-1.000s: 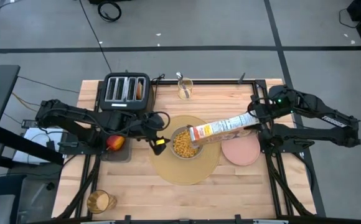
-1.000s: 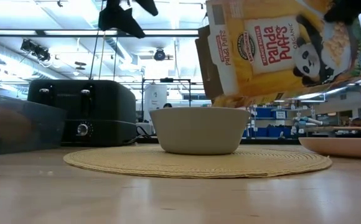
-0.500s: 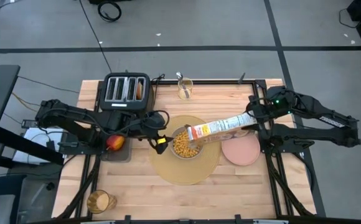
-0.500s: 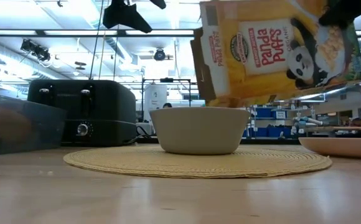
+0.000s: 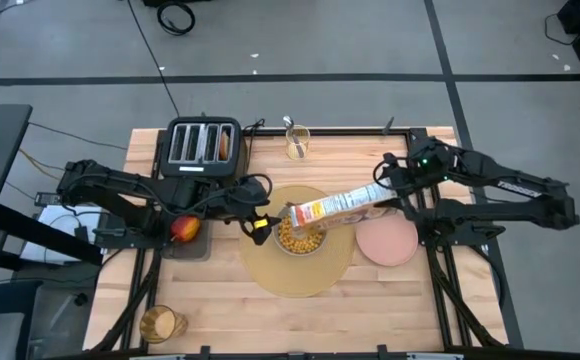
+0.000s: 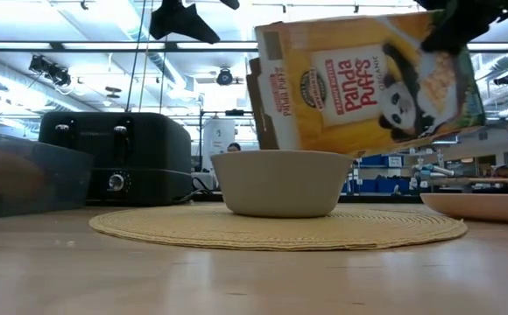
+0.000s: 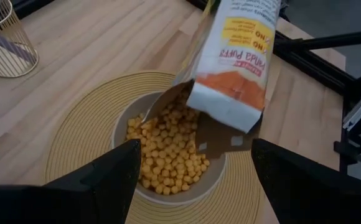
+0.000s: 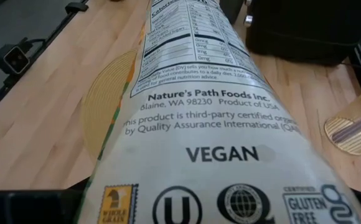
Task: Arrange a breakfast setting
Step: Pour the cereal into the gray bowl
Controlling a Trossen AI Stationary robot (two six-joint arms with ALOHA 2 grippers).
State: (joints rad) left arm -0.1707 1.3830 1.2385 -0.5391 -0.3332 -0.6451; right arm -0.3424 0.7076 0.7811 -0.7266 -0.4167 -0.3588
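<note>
A yellow cereal box point(image 5: 335, 207) hangs tilted over the white bowl point(image 5: 300, 238), which holds cereal and stands on the round tan placemat point(image 5: 300, 278). My right gripper point(image 5: 388, 188) is shut on the box's right end. The box's open mouth point(image 7: 187, 102) hangs just above the cereal. My left gripper point(image 5: 255, 222) hovers open at the bowl's left side, touching nothing. The pink plate point(image 5: 387, 242) lies right of the mat. The red apple point(image 5: 184, 229) sits in a grey tray at the left. The amber glass point(image 5: 160, 323) stands at the near left corner. My right gripper holds the cereal box by its closed bottom end point(image 5: 378, 195), one finger point(image 6: 451, 31) lying on the printed front face. It comes from the table's right, slanting down, along the box. The box is lifted clear, its open end lowest, over the bowl.
The black toaster point(image 5: 203, 147) stands at the far left. A gold wire cup point(image 5: 297, 142) with a slim handle in it stands at the far edge, behind the mat. The wood in front of the mat lies bare.
My right gripper has moved toward the table's left and slightly down, carrying the tilted box. The box's open end has shifted from over the bowl's middle to slightly further left.
</note>
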